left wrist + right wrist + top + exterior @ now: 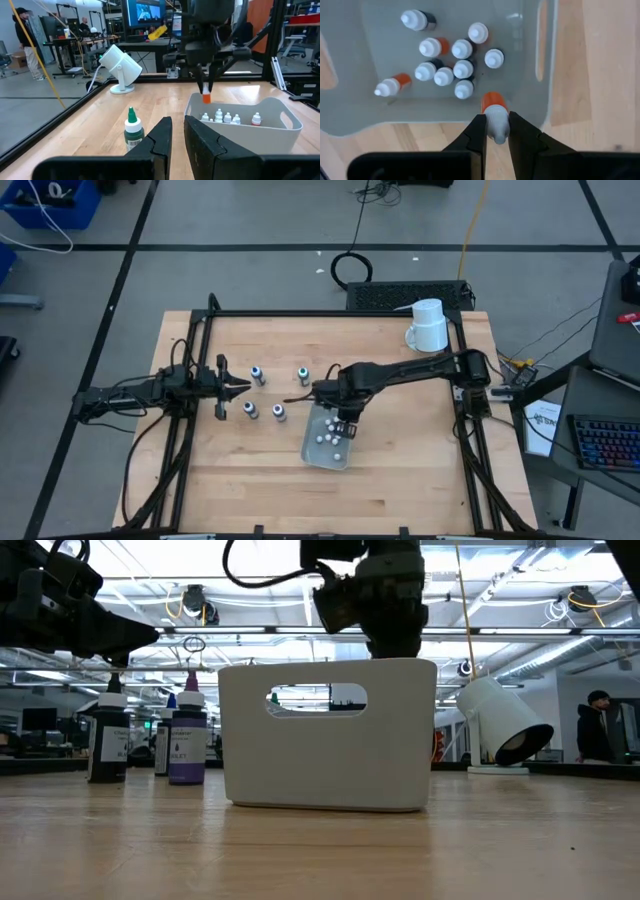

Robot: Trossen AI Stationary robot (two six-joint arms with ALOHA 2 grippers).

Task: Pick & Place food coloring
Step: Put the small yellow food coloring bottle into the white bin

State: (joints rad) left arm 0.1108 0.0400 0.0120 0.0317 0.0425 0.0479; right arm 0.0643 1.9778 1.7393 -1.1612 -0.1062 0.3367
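Note:
A pale bin (322, 452) stands mid-table with several small white-capped food coloring bottles (455, 65) lying in it. My right gripper (345, 420) hangs over the bin, shut on one orange-bodied bottle (493, 104), which also shows above the bin's rim (205, 97). Several dark-capped bottles (257, 375) (279, 412) stand upright on the wood left of the bin; one has a green cap (132, 126). My left gripper (177, 135) is slightly open and level at the table's left (235, 387), touching nothing. My right gripper pinches the bottle's white cap end (496, 125) between its two fingers. The fingers come from above and point down. The orange body hangs below the fingertips, lifted clear, over the inside of the bin near one wall.
A white lamp stands at the table's far right, tilted in the low view (505, 725). The bin has a handle slot in its wall (316, 699). Bare wood lies near the front edge (250, 480). People stand in the room beyond the table.

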